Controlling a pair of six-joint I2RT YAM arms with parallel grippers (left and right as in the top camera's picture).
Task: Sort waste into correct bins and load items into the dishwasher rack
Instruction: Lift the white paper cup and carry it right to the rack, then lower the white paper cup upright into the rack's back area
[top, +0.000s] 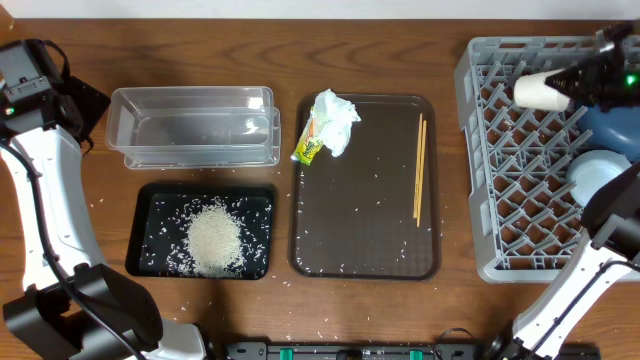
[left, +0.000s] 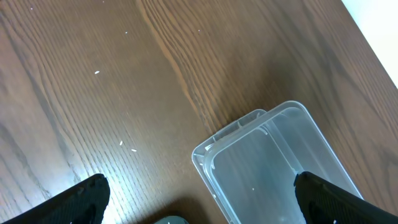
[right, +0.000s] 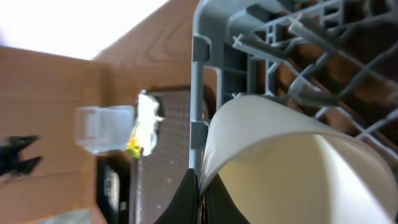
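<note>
The right end effector (right: 199, 190) grips the small white cup (top: 538, 90) by its rim above the large grey plastic lattice rack (top: 520, 190) at the tabletop's far right corner; the left end effector (left: 202, 200) stands wide open, empty, beside the clear rectangular plastic tub (top: 190, 125)

A clear tub (left: 261, 168) sits on the brown tabletop (left: 155, 56). A few rice grains (left: 97, 72) are scattered left of the tub. The left claw (left: 199, 180) is spread wide (one dark fingertip well left of the tub, the other over its right side).
</note>
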